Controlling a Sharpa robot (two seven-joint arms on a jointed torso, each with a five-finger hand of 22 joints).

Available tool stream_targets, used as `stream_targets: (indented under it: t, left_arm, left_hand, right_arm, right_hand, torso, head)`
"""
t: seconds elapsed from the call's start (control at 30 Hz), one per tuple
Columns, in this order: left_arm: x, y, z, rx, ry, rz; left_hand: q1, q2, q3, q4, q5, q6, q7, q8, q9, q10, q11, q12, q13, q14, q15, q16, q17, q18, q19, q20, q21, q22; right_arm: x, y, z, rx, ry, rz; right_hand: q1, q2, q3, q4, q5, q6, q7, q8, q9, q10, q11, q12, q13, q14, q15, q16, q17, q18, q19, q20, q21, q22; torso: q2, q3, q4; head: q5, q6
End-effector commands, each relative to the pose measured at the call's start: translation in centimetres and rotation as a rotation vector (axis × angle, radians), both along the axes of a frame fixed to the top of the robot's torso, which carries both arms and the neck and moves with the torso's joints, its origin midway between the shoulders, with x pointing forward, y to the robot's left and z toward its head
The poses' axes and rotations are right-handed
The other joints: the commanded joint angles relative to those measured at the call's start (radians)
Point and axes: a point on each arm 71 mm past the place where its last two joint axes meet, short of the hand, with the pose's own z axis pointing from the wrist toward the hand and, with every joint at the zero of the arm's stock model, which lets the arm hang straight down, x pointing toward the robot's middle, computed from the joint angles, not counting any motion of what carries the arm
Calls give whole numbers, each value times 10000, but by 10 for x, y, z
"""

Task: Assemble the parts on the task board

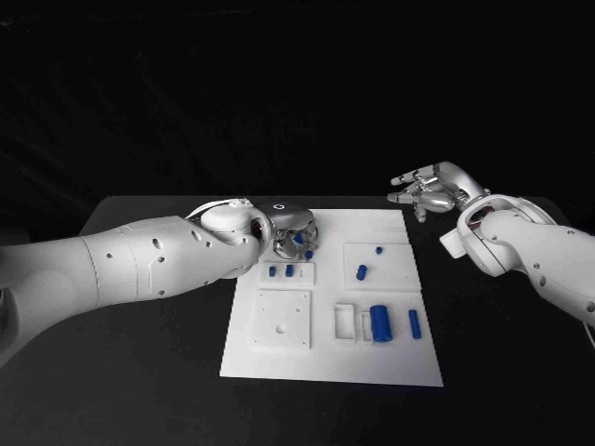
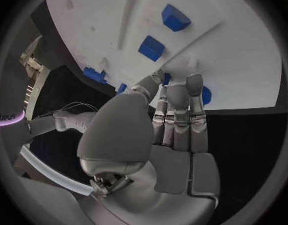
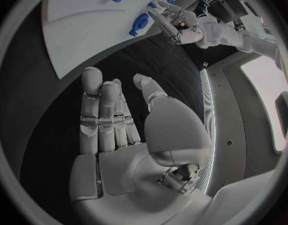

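Left hand [image 1: 294, 234] down over the board's [image 1: 391, 358] far left corner, fingers [image 2: 178, 97] together with tips on or just above the board; can't tell if anything's pinched, though a blue part [image 1: 306, 243] peeks out at the fingertips. Right hand [image 1: 431, 190] hanging off past the far right corner, fingers loosely curled, nothing in it. Other blue parts [image 1: 379, 323] sitting in the small block's slots and on the board, near and middle.
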Motion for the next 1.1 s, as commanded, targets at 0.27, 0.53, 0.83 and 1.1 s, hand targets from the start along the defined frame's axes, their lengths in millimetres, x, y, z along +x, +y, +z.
stream_targets:
  t: [0.27,0.53,0.83,1.1]
  left_arm:
    - [0,-2,-4,118,-87,-178]
    - [0,-4,-5,62,-119,-195]
    - [1,-6,-4,-74,-146,-197]
    - [1,-6,-5,-12,-73,-113]
  left_hand:
    - [-97,40,203,51,-8,-1,95,-9,-15,122,-11,-17,-12,1,45,152,-75,130,-42,96,109,193]
    - [-110,124,323,142,-41,63,92,-7,-16,203,-53,-17,-12,1,13,222,-130,127,-87,93,181,193]
    - [-131,229,386,238,-53,85,66,-11,-23,289,-111,-19,-13,30,-45,270,-164,98,-110,65,227,192]
    - [-110,294,438,299,-91,146,106,0,-21,392,-121,-17,-12,19,-27,288,-208,82,-154,67,257,190]
  right_arm:
    - [-1,2,2,56,-125,118]
    - [-1,3,2,64,-128,141]
    - [-1,4,2,68,-121,162]
    - [-1,4,2,67,-112,175]
  right_hand:
    - [-99,13,66,-21,39,20,18,52,12,43,41,-77,-23,-24,64,22,-19,381,364,59,-65,-8]
    - [-104,19,86,-25,40,37,14,53,12,55,38,-89,-33,-29,63,22,-31,389,361,61,-104,-23]
    - [-103,20,108,-36,45,56,10,53,13,68,34,-91,-34,-36,62,22,-40,388,360,61,-111,-24]
    - [-103,20,111,-37,46,58,10,53,13,69,33,-91,-34,-36,61,22,-41,387,360,61,-112,-24]
  torso:
    - [0,10,2]
    - [-10,6,5]
    - [-10,3,7]
    - [-4,15,2]
  head:
    - [-43,-46]
    - [-75,-18]
    - [-99,-12]
    - [-98,-37]
